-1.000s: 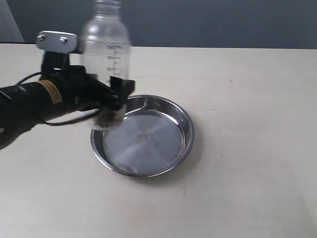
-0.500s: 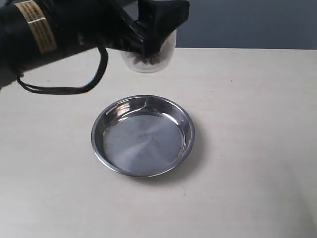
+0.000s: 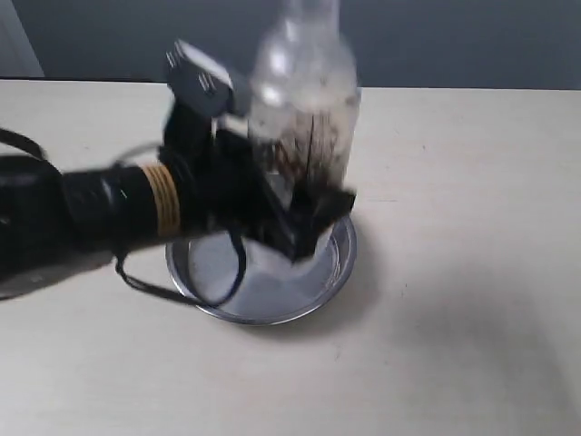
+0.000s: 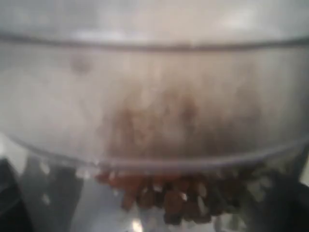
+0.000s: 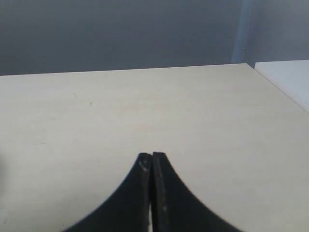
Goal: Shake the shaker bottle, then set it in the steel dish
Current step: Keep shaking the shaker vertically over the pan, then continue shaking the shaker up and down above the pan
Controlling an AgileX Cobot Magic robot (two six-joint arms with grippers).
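Note:
The shaker bottle (image 3: 304,109) is held upright in the air over the steel dish (image 3: 338,265), blurred by motion, with brownish grains streaked up its clear wall. My left gripper (image 3: 300,213) is shut on the bottle's lower part, its black arm reaching in from the left across the dish. In the left wrist view the shaker bottle (image 4: 154,96) fills the picture, brown grains (image 4: 178,193) loose near its base. My right gripper (image 5: 152,155) is shut on nothing above bare tabletop and does not show in the exterior view.
The pale table (image 3: 472,318) stretches right and in front of the dish. A dark wall (image 3: 454,41) runs behind the table's far edge. The right wrist view shows a table corner (image 5: 248,65) and a white surface (image 5: 285,77) beyond it.
The left arm has moved to the right and slightly up, over the dish, carrying the bottle. The grains have been thrown up the bottle's wall.

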